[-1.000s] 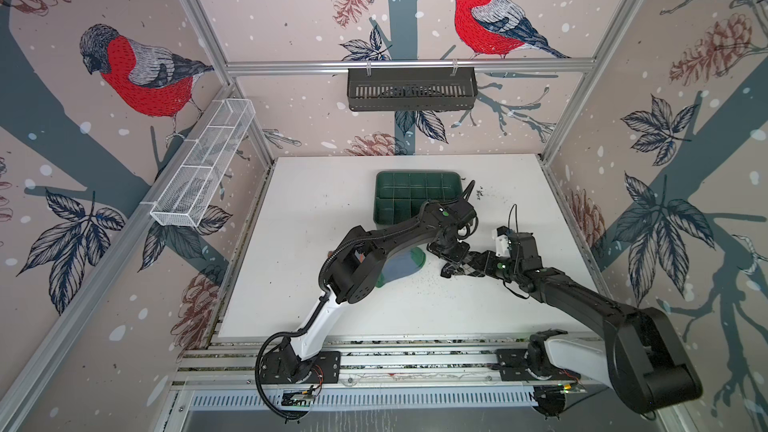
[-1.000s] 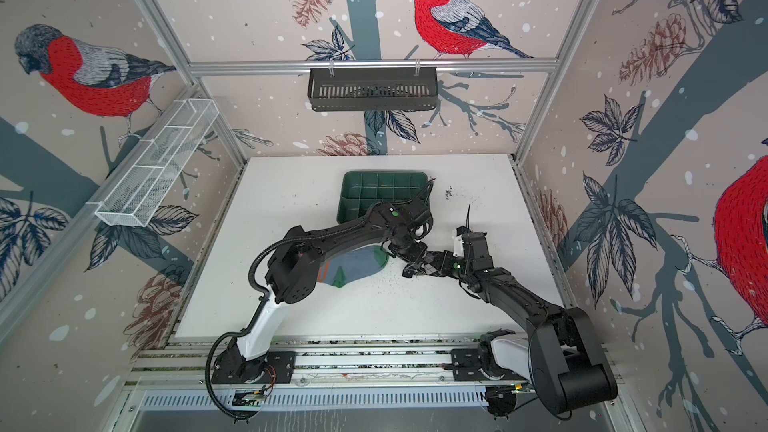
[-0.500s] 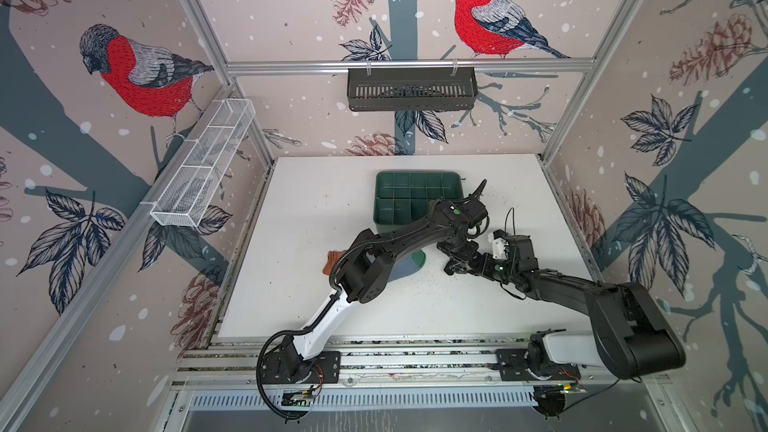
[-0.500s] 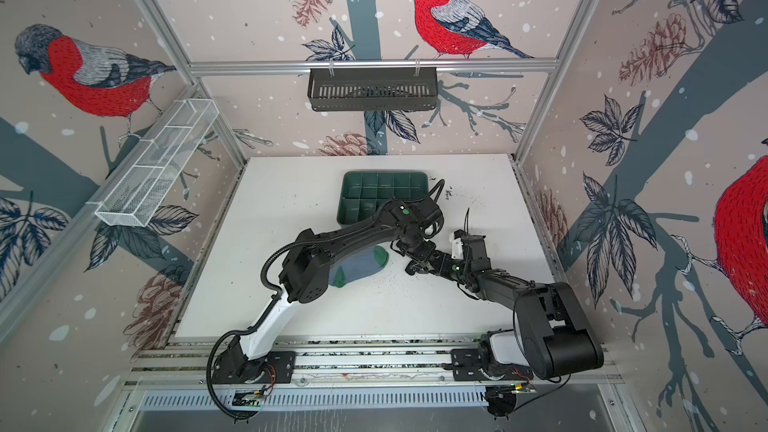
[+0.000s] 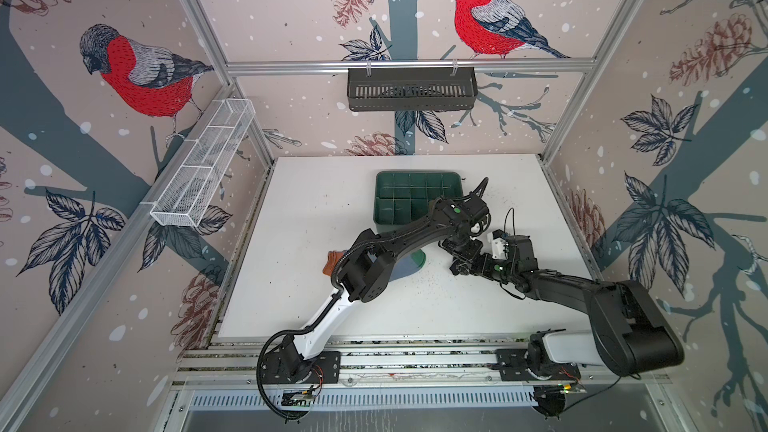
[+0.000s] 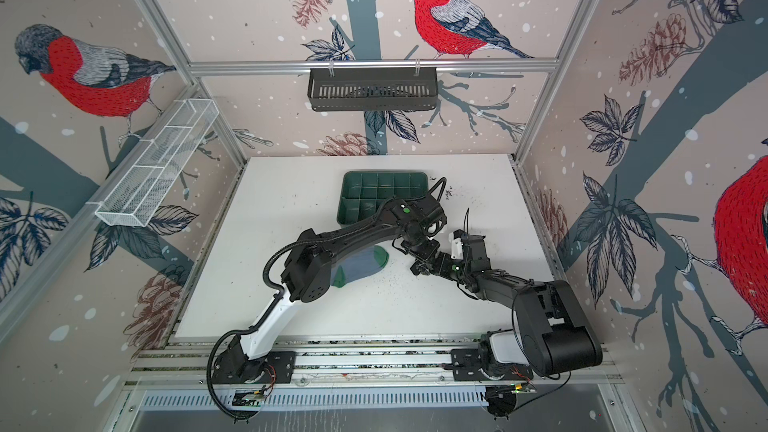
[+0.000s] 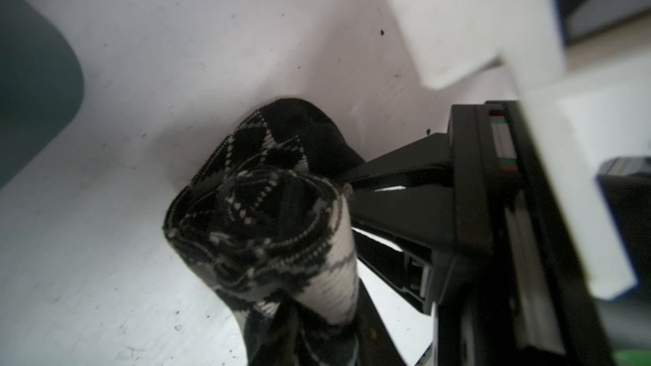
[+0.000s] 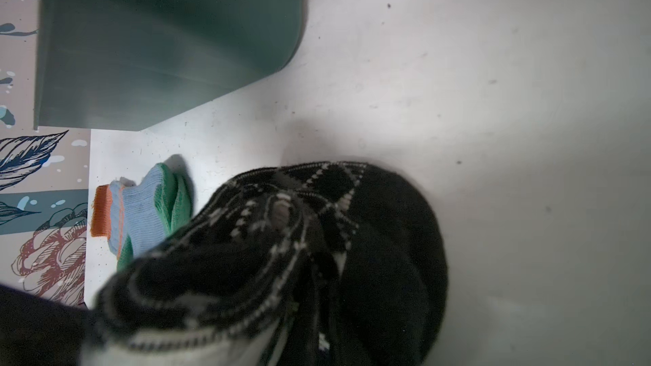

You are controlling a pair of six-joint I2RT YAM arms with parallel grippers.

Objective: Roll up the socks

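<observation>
The right gripper (image 7: 349, 191) pinches one end of the rolled argyle sock (image 7: 260, 227), its two black fingers closed onto the cloth. The left gripper (image 5: 460, 253) hangs directly over the same roll, close against the right one; whether its jaws hold anything cannot be told. The light blue sock (image 8: 141, 213) lies apart from both grippers, partly under the left arm, near the green tray (image 8: 158, 40).

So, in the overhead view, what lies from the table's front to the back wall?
Light blue sock with orange cuff and green toe → dark green plastic compartment tray → black slotted basket on the back rail.
</observation>
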